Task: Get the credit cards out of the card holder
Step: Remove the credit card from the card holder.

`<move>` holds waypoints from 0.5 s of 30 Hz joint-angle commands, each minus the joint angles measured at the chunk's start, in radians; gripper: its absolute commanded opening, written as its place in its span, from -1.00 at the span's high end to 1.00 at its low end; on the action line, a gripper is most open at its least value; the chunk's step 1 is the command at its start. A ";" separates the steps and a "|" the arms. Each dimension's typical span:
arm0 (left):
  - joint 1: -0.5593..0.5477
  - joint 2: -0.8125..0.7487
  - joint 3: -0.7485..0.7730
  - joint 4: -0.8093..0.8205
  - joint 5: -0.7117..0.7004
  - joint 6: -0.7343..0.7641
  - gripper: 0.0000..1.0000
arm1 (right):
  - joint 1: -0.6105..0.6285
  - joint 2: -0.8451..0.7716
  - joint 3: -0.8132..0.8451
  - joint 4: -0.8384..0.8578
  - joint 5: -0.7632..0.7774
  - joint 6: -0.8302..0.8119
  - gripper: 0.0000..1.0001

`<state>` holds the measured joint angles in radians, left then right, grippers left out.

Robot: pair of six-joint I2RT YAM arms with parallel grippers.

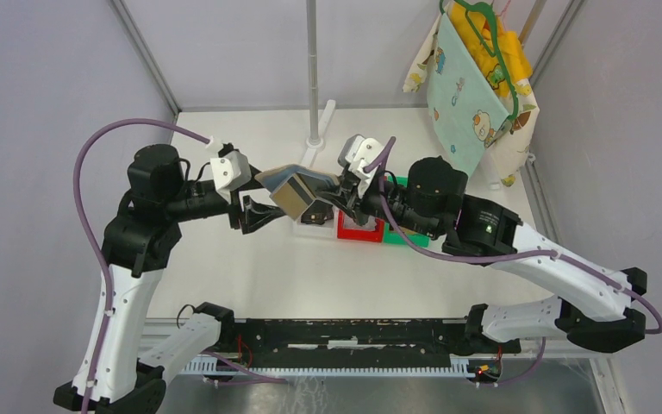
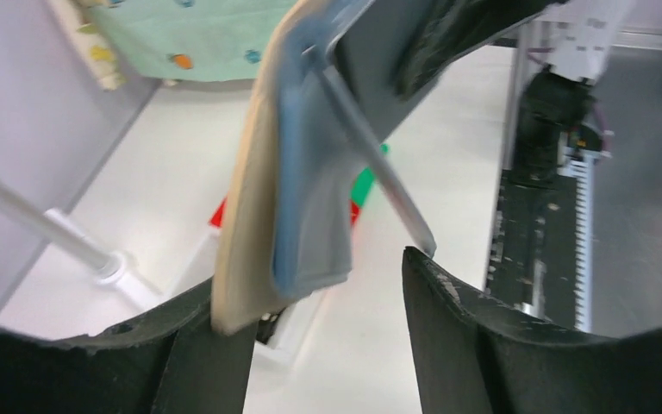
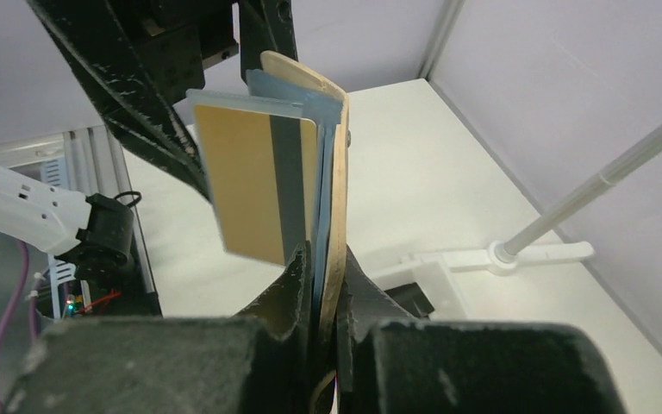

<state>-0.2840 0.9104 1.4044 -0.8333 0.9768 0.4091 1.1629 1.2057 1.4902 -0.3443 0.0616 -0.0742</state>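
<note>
Top cam overhead; wrist cams close, sharing card holder [image 2: 246,224].

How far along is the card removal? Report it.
Done: no card visibly out. In hand: right gripper clamps the flat tan card holder; open left gripper straddles its edge, a gold dark-striped card protruding. Left: pull every card.

Left arm [image 1: 129,276] rises from its base with the elbow bent, forearm reaching in from left of the holder [image 1: 297,191]. Left gripper [image 2: 315,276] jaws spread wide, a finger [image 2: 198,345] on each side of the holder's lower end, contact unclear. Right arm [image 1: 560,272] stretches in low from right of the holder, right gripper [image 3: 326,289] clamped tight on the holder's edge, fingers [image 3: 289,285] pressing both faces.
</note>
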 commanded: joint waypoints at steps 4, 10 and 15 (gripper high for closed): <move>-0.003 -0.069 -0.061 0.354 -0.261 -0.263 -0.40 | 0.001 0.002 0.142 -0.122 0.095 -0.070 1.00; -0.003 -0.046 -0.083 0.326 0.223 -0.309 -0.81 | 0.001 0.008 0.156 -0.147 0.100 -0.072 1.00; -0.002 -0.040 -0.085 0.279 0.197 -0.258 -0.86 | 0.001 0.011 0.154 -0.137 0.048 -0.063 1.00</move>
<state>-0.2840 0.8658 1.3209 -0.5526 1.0821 0.1539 1.1629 1.2171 1.6020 -0.5171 0.1284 -0.1337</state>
